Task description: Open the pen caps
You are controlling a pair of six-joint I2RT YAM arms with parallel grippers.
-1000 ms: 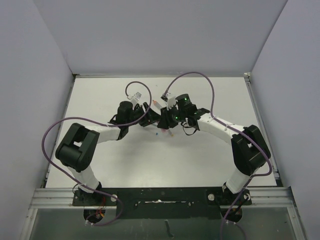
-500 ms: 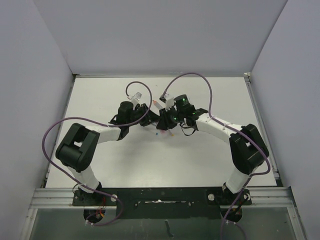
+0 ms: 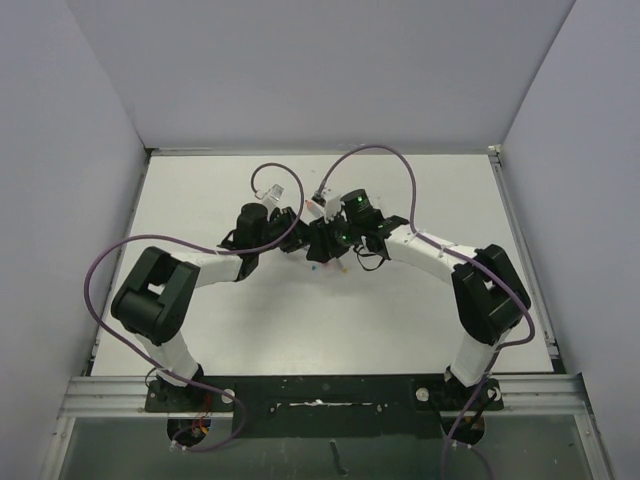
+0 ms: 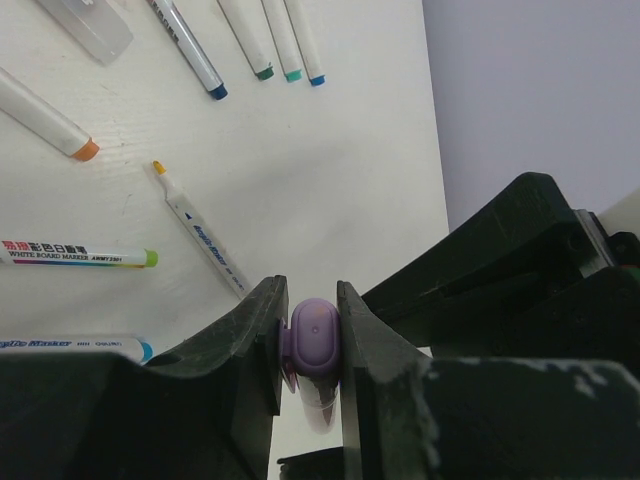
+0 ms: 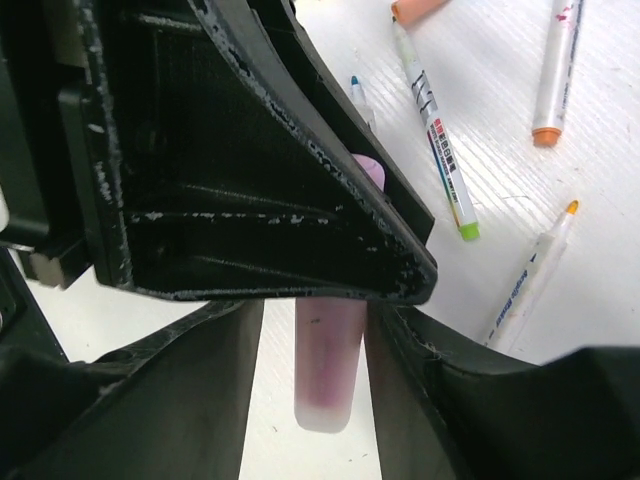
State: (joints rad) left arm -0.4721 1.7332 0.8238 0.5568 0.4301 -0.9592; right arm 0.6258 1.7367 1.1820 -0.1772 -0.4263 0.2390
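Two grippers crowd together mid-table. Against a second ago, the right gripper (image 5: pixel 320 325) has slid leftward to meet the left gripper (image 4: pixel 311 298), its elbow drawn in; the left arm is unchanged. Left fingers are clamped on the purple cap (image 4: pixel 314 340), a smooth rounded plastic stub. Right fingers flank the pen barrel (image 5: pixel 327 385), a straight tube looking lilac in shadow. A sliver of table (image 4: pixel 340 150) shows beside one finger, so a grip cannot be confirmed. The left gripper's scuffed black body hides the cap-barrel joint in the right wrist view. From above, cap and pen are too small to make out. Loose pens (image 4: pixel 200 235) lie scattered, white with coloured ends, some cut off by the frame.
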